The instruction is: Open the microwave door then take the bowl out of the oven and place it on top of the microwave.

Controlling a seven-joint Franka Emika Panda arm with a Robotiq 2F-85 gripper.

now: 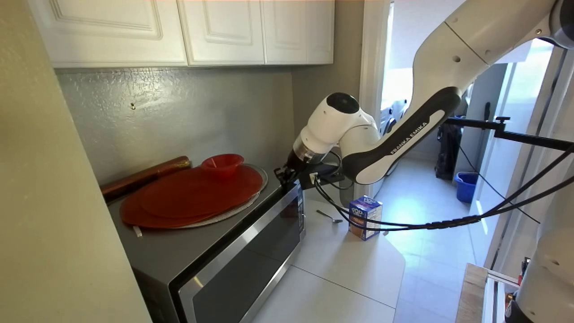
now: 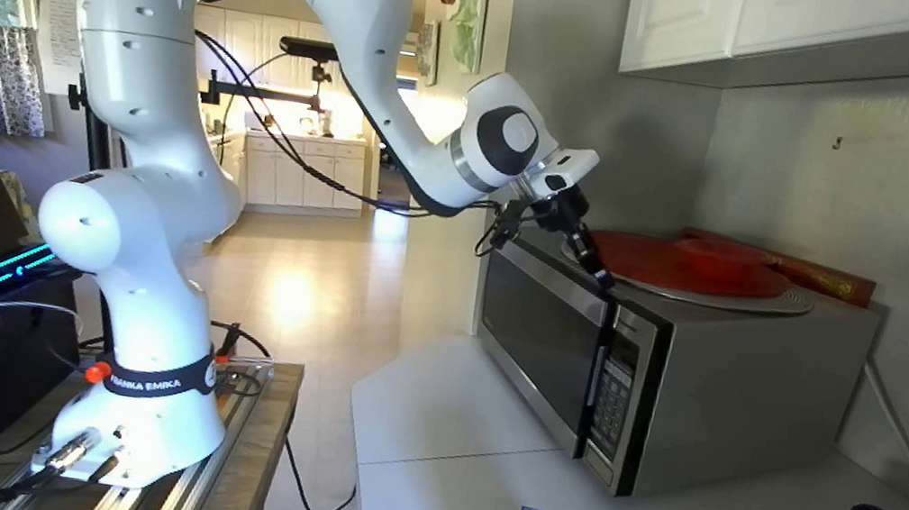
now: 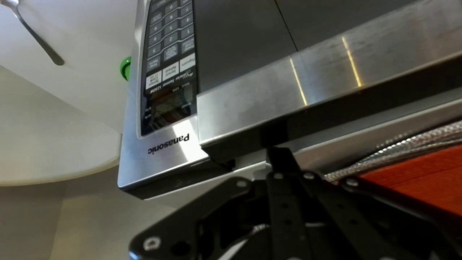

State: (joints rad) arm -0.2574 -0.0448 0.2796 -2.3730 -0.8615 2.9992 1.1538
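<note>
Currently, the microwave door [image 2: 544, 324] is not open enough to give access. Its free edge beside the control panel [image 2: 614, 399] stands slightly forward of that panel; I judge the door still shut, though the margin is small. The fingers [image 3: 282, 162] are together, with nothing seen between them, and their tips are at the door's top edge, near its upper corner on the panel side. Contact with the door cannot be confirmed.

A bowl [image 1: 223, 165] is on top of the microwave [image 2: 761, 395], resting upright on the wide red platter [image 1: 188, 197] rather than on bare metal. The required final location is still to be met by the bowl yet to be taken out. This bowl is not the one to be taken out of the microwave, and the interior is not visible.

Assessment of progress: the door step appears begun and incomplete. Outstanding, in my judgement, are swinging the door fully open and checking the interior. Removal and placement of the bowl also remain.
</note>
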